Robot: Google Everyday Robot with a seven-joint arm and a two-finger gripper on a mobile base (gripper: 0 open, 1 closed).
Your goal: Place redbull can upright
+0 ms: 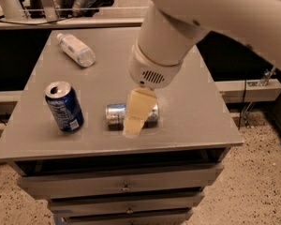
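Observation:
The redbull can (114, 115) is a slim silver can with blue patches. It lies on its side near the front middle of the grey tabletop (187, 102). My gripper (133, 123) is cream-coloured and hangs from the big white arm (161, 50). It points down directly over the can and hides the can's middle. Only the can's two ends show on either side of it. I cannot tell whether the gripper touches the can.
A wider dark blue soda can (64, 106) stands upright to the left of the redbull can. A clear plastic bottle (76, 49) lies at the back left. Drawers (126, 184) sit below the tabletop. There is speckled floor to the right.

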